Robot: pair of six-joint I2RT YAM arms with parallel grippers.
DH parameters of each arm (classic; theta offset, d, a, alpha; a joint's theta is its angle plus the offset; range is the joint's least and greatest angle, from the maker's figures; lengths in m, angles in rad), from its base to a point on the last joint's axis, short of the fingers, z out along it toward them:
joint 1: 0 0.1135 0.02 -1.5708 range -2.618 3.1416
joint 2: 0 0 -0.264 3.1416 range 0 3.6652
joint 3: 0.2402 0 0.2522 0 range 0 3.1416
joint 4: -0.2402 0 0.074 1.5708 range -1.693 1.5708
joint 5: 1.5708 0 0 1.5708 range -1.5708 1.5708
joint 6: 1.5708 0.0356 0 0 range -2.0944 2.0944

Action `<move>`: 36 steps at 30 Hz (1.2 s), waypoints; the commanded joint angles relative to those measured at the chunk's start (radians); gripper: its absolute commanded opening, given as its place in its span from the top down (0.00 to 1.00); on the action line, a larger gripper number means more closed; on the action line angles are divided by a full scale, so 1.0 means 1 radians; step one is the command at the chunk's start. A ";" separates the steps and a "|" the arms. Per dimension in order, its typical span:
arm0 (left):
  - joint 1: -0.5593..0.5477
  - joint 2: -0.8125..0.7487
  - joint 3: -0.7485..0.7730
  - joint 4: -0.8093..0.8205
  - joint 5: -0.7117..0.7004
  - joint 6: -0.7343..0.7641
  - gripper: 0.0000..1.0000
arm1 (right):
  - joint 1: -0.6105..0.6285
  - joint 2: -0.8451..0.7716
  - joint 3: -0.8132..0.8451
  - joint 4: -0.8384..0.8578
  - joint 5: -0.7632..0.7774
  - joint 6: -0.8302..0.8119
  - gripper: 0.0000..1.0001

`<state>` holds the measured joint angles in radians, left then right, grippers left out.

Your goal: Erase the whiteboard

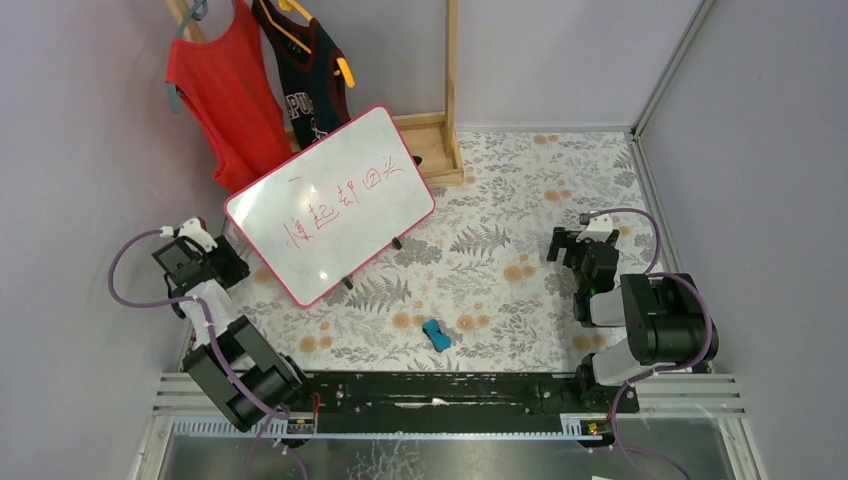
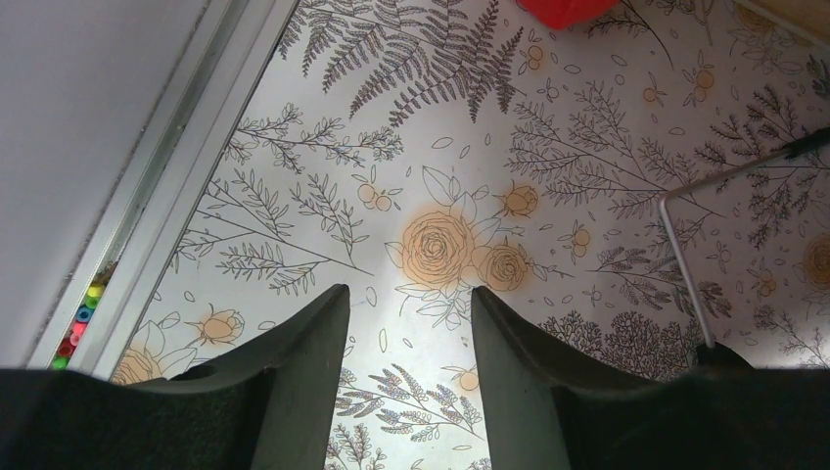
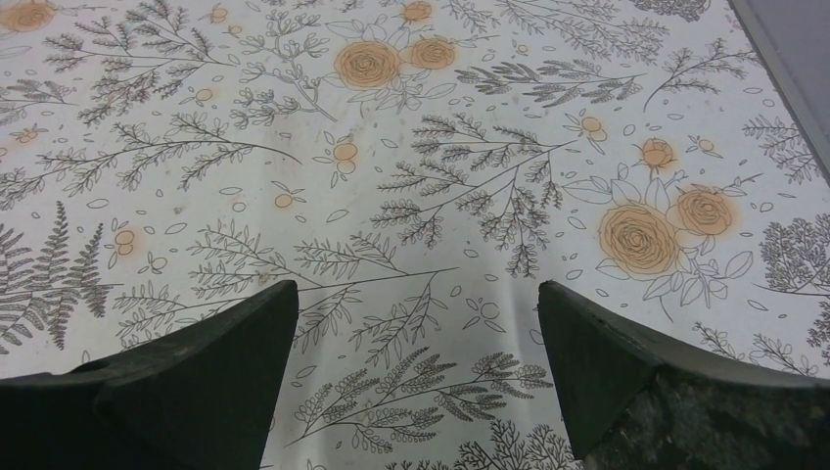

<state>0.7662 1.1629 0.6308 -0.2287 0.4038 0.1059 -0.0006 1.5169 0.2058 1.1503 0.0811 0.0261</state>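
Observation:
The whiteboard point(image 1: 330, 205) has a pink-red frame and leans on small black feet at the left middle of the table. Red writing runs across its face. Its wire stand point(image 2: 682, 257) shows at the right of the left wrist view. My left gripper point(image 1: 205, 262) hovers beside the board's lower left edge. It is open and empty point(image 2: 409, 292) over the floral cloth. My right gripper point(image 1: 572, 245) hovers at the right side of the table, well away from the board. It is wide open and empty point(image 3: 413, 289).
A small blue block point(image 1: 435, 335) lies on the floral cloth point(image 1: 500, 260) near the front middle. A wooden rack point(image 1: 450, 90) with a red top point(image 1: 225, 95) and a dark top stands behind the board. Walls close both sides.

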 commanded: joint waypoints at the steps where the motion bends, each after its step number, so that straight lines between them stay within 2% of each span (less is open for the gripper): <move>1: 0.015 -0.001 -0.002 0.046 0.016 0.001 0.52 | -0.003 -0.005 0.020 0.048 -0.040 -0.008 0.01; 12: 0.033 0.008 0.001 0.045 0.035 -0.001 0.52 | 0.002 -0.039 0.016 0.035 0.004 0.004 0.01; 14: 0.036 0.008 0.001 0.044 0.038 0.000 0.52 | 0.021 -0.117 0.039 -0.083 0.030 0.000 0.00; 16: 0.037 0.005 0.000 0.046 0.041 0.000 0.52 | 0.037 -0.220 0.122 -0.351 0.057 0.040 0.01; 18: 0.040 0.005 -0.002 0.046 0.043 -0.001 0.52 | 0.037 -0.289 0.179 -0.498 0.040 0.123 0.01; 25: 0.046 -0.010 -0.009 0.048 0.053 0.002 0.52 | 0.037 -0.516 0.239 -0.649 -0.268 0.300 0.01; 28: 0.050 -0.015 -0.011 0.050 0.052 0.001 0.52 | 0.039 -0.580 0.373 -0.821 -0.359 0.447 0.01; 31: 0.049 -0.009 -0.009 0.049 0.052 -0.001 0.52 | 0.039 -0.597 0.495 -0.942 -0.589 0.594 0.01; 32: 0.049 -0.007 -0.007 0.049 0.052 -0.001 0.52 | 0.039 -0.591 0.512 -0.909 -0.720 0.642 0.01; 34: 0.048 -0.005 -0.006 0.049 0.050 -0.002 0.52 | 0.040 -0.569 0.494 -0.681 -0.967 0.867 0.01; 36: 0.049 -0.008 -0.007 0.049 0.049 -0.002 0.52 | 0.047 -0.528 0.437 -0.239 -1.059 1.167 0.01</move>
<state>0.8082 1.1664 0.6308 -0.2276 0.4416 0.1055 0.0338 0.9451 0.6785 0.4068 -0.5694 0.6731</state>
